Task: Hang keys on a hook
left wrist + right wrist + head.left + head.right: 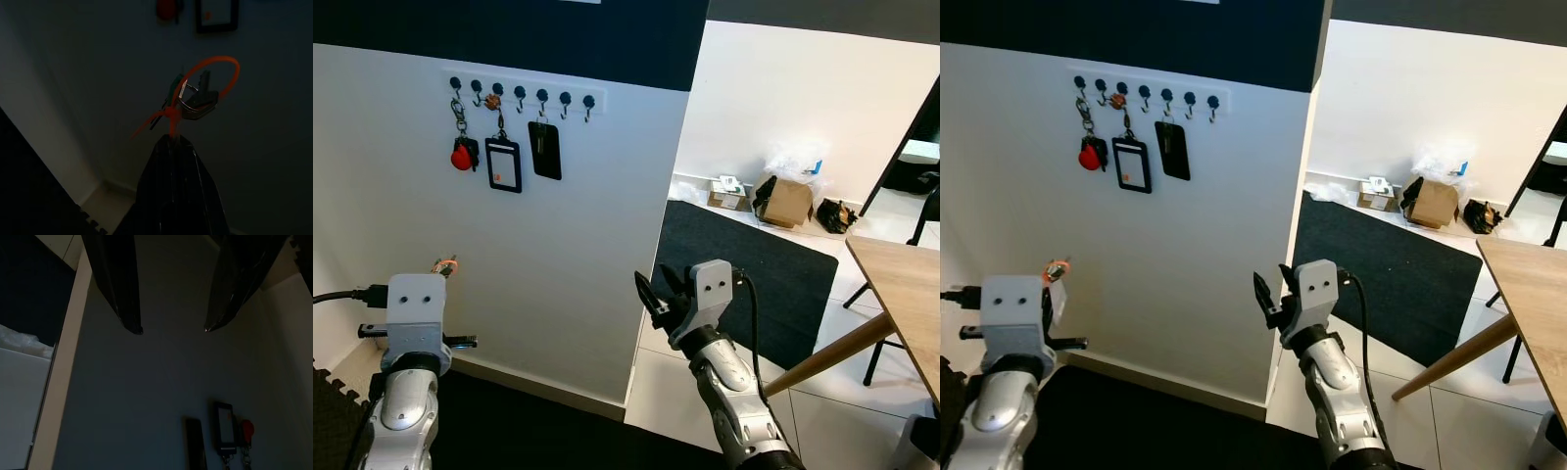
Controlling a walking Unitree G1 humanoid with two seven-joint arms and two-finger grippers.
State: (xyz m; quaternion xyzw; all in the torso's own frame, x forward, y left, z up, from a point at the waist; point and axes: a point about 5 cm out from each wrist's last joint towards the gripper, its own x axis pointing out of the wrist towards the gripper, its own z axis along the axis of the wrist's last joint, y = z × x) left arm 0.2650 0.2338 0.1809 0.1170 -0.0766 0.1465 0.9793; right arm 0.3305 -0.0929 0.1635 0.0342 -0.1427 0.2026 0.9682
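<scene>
Keys [194,100] on an orange loop sat pinched between the pressed-together fingers of the left gripper [172,139], low at the left of the head views and in front of the white wall [568,215]. Up at the upper left of the frame a row of dark hooks [521,95] ran along that wall, with a red tag [462,157], a badge holder [503,164] and a black card [545,150] hanging from hooks on the left side and the hooks on the right bare. The right gripper [171,328] was low near the middle of the frame by the wall's edge, its two black fingers spread apart with nothing between them, and a wooden table [901,294] stood at the far right.
</scene>
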